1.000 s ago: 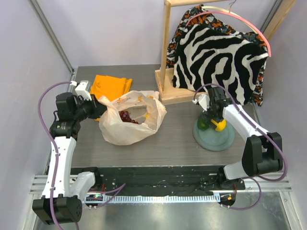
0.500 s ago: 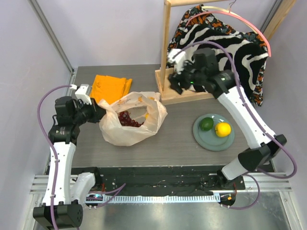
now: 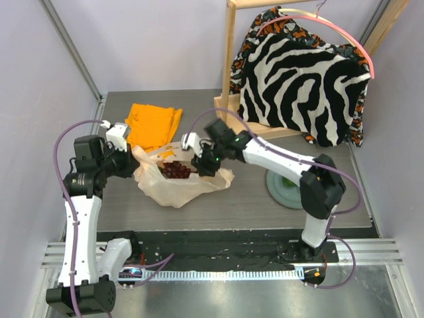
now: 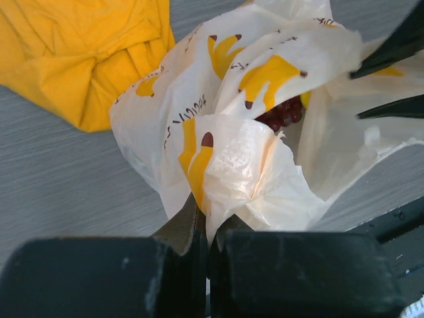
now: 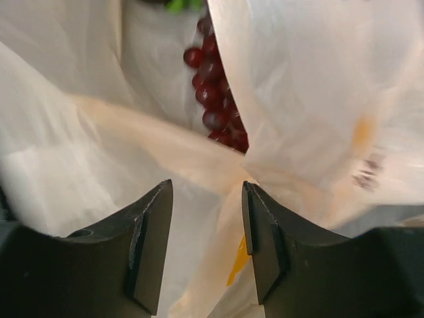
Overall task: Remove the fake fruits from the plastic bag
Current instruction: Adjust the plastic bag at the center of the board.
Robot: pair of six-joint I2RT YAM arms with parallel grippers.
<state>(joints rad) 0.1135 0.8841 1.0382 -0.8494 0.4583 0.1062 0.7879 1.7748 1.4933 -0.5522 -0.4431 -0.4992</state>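
The left tool [image 4: 207, 222] was clamped on the rim of the one plastic bag [image 3: 173, 192] at nine o'clock on the worktop [image 3: 252, 199], while the right tool [image 5: 207, 192], jaws parted, hung over one bunch of grapes [image 5: 215, 99] inside.

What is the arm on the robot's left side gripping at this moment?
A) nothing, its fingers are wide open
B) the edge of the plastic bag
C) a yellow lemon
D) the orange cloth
B: in the left wrist view the left gripper is shut on a fold of the plastic bag, while the orange cloth lies on the table, outside its fingers.
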